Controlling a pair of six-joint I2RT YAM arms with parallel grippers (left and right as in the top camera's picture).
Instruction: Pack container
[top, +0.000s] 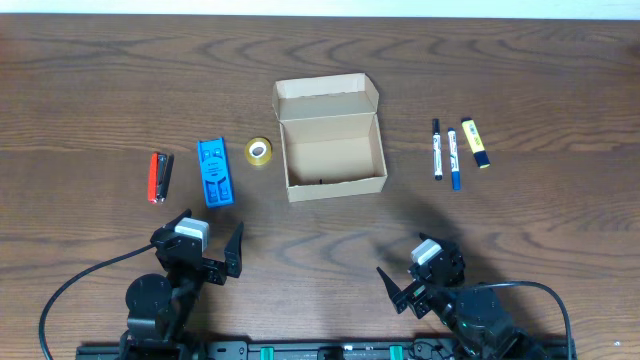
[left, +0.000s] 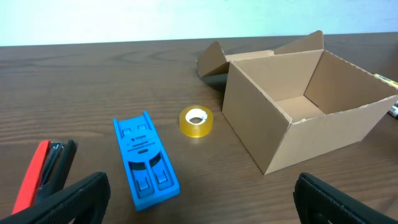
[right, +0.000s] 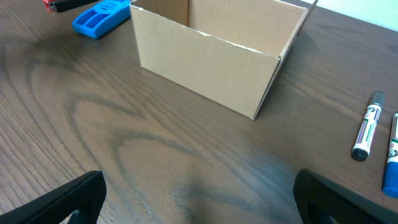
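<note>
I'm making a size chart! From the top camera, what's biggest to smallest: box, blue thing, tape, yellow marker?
1. box
2. blue thing
3. tape and yellow marker: these look about alike, so I won't rank them.

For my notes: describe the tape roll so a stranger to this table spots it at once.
Find the open cardboard box in the middle of the table. Just left of it, before a blue plastic case, lies a small tape roll. It alone is round and yellowish; its neighbours are long, blue or red.
</note>
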